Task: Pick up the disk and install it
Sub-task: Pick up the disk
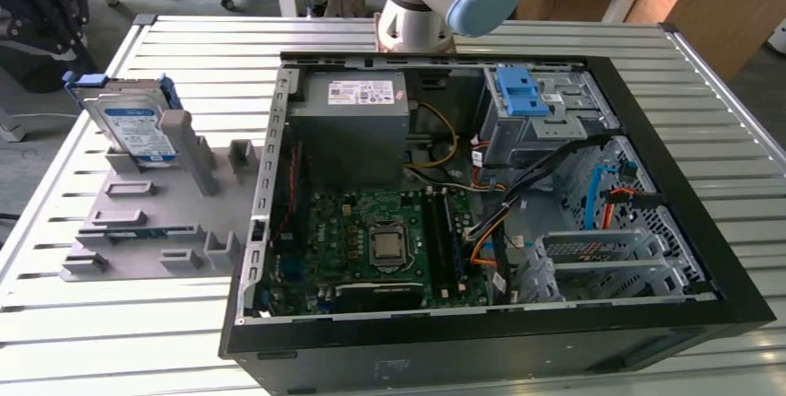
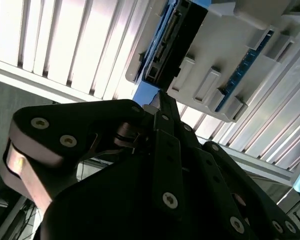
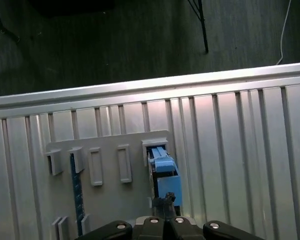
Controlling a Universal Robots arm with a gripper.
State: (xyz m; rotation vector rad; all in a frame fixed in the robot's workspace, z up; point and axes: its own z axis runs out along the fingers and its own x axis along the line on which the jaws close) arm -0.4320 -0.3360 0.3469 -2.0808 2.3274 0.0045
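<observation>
Exterior view shows the disk (image 1: 132, 129) standing on edge in an end slot of the rack (image 1: 147, 221), not yet lifted. In the first wrist view the gripper (image 3: 165, 201) hangs above the rack, over the disk's blue top edge and clear of it, with its fingers pressed together and empty. Pickup seems the step in hand. A grasp would call for spreading the fingers and lowering them astride that edge.
</observation>
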